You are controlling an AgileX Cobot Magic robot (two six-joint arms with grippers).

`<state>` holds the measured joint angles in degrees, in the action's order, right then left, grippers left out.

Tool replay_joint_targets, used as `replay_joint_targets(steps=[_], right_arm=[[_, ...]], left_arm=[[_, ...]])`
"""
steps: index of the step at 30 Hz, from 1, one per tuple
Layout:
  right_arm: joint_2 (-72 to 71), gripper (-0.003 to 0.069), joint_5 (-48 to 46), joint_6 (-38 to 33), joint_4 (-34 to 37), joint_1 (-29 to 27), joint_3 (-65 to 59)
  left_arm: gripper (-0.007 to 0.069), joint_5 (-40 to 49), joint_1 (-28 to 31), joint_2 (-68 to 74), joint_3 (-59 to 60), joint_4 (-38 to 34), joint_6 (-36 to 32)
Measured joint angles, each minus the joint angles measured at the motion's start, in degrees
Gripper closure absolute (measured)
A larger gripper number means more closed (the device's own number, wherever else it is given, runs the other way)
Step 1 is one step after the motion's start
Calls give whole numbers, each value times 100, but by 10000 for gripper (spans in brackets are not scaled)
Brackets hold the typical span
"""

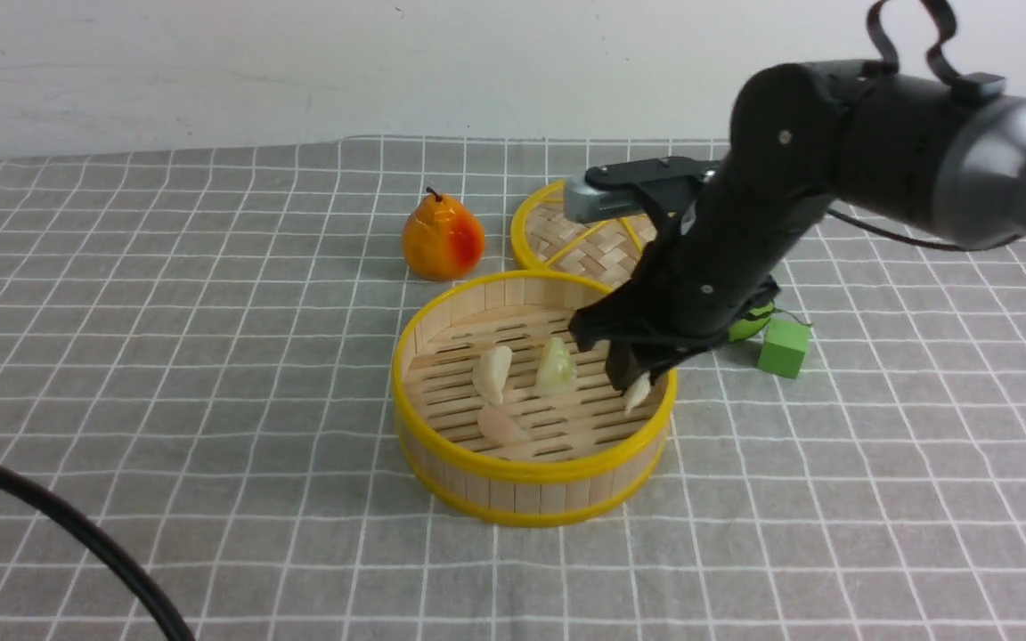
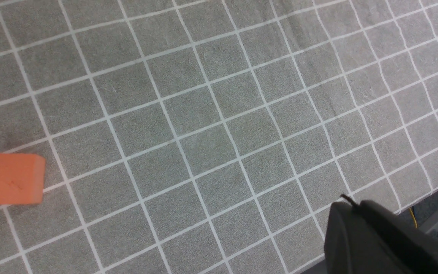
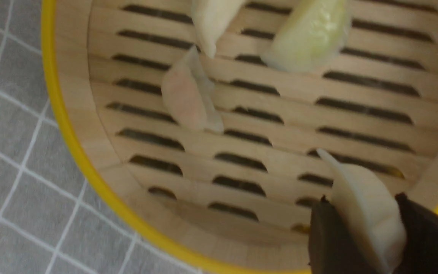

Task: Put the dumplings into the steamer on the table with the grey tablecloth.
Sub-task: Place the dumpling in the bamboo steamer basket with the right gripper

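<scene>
Right gripper (image 1: 633, 378) over the steamer (image 1: 526, 469) — white dumpling (image 1: 638, 393) in its grip

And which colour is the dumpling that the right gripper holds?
Cream-white. The dumpling in the right gripper shows best in the right wrist view.

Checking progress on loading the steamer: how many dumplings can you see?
4. On the steamer floor lie a cream-white dumpling, a pale green dumpling beside it and a pale pink dumpling in front. The right pincer grips the fourth dumpling, also cream-white, inside the steamer's right edge.
</scene>
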<state>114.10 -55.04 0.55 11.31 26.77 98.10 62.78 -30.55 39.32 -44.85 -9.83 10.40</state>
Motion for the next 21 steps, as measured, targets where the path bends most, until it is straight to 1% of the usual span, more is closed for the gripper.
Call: replay_joint_targets(steps=[5,10,12,13,14,17,19,21], right_arm=[[867,457,-21,15,-50,172,725],[1340,454,-325,15,-83,200,1010],[1373,408,-412,15,-102,200,1051],[1373,402,-412,15,-109,200,1051],[1373,345,-506,15,-109,200,1058],[1286,246,-676,9,-109,200,1062],[1109,202,-804,-55,-75,200,1062],[877,187,-871,-170,34,200,1062]], left_arm=[[607,-5,0,0,0,0,0],[603,-4,0,0,0,9,0],[602,-45,0,0,0,37,0],[602,-55,0,0,0,37,0],[599,-131,0,-6,0,67,0],[596,-291,0,-133,38,99,0],[595,-484,0,-368,174,118,0],[592,-704,0,-702,377,141,0]])
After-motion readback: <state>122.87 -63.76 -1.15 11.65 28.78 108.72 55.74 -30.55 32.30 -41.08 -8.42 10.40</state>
